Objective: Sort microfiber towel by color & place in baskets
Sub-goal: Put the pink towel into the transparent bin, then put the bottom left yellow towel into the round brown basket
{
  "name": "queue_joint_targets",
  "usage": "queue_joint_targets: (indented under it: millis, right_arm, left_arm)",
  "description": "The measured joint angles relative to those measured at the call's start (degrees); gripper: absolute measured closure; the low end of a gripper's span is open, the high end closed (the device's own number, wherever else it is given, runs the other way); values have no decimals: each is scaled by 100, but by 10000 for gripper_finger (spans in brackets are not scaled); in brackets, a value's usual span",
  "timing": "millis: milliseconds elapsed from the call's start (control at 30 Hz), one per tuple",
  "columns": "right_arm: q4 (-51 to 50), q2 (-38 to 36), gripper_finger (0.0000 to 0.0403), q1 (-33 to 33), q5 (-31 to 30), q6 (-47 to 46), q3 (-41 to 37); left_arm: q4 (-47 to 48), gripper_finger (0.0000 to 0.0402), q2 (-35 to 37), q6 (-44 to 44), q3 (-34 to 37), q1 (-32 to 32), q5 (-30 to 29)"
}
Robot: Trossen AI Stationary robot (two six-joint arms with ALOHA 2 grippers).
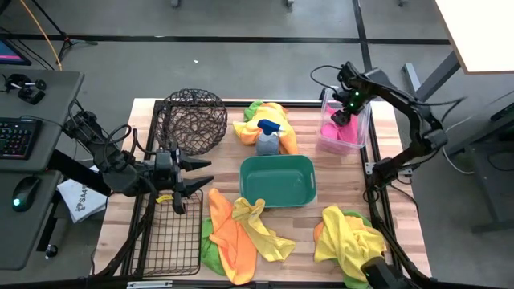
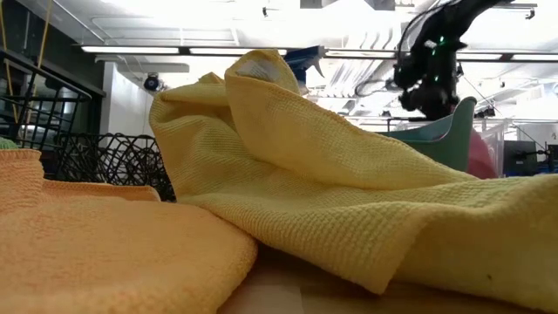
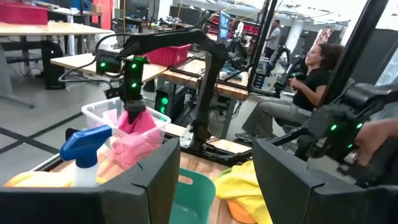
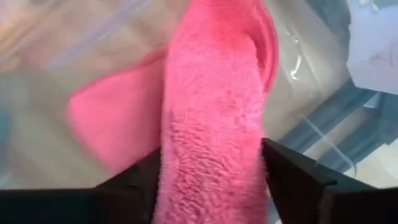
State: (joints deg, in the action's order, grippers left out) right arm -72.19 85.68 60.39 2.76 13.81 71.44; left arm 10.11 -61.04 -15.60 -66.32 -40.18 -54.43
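Note:
A pink towel lies in the clear bin at the far right, with one fold standing up. My right gripper hangs over the bin, pointing down and open, its fingers on either side of that fold. My left gripper is open and level at the table's left, over the far end of the rectangular black wire basket, with nothing between its fingers. Yellow, orange and green towels lie heaped near the front, and a yellow one lies at the front right. My right gripper is letting go of the pink towel from above, pointing down. A raised fold of it fills the gap between the open fingers. I cannot tell whether the cloth touches them. The rest of the towel lies in the clear bin.
A round dark wire basket stands at the far left and a teal tub in the middle. A blue-topped spray bottle stands by more towels at the far middle. People sit at desks beyond the table.

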Motion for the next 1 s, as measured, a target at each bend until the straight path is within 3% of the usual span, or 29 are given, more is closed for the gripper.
queue_joint_targets:
  millis: [167, 300, 400, 567, 867, 1000]
  right_arm:
    - [-261, -401, 140, -3, 220, 149, 313]
    - [-78, -782, 135, -3, 509, -32, 566]
    - [-532, -865, 137, -5, 581, -454, 681]
    - [-1114, -815, 137, -15, 2098, -450, 438]
    - [-576, -879, 137, 117, 2096, -903, 512]
    - [-393, -1258, 137, 70, 3109, -966, 546]
  left_arm:
    - [28, 213, 0, 131, 0, 4, 2]
    - [26, 213, 0, 128, 0, 64, -6]
    - [31, 213, 0, 114, 0, 160, 44]
    - [46, 213, 0, 111, 0, 329, 343]
    - [148, 213, -2, 88, 0, 396, 483]
    - [249, 213, -35, -6, -2, 550, 443]
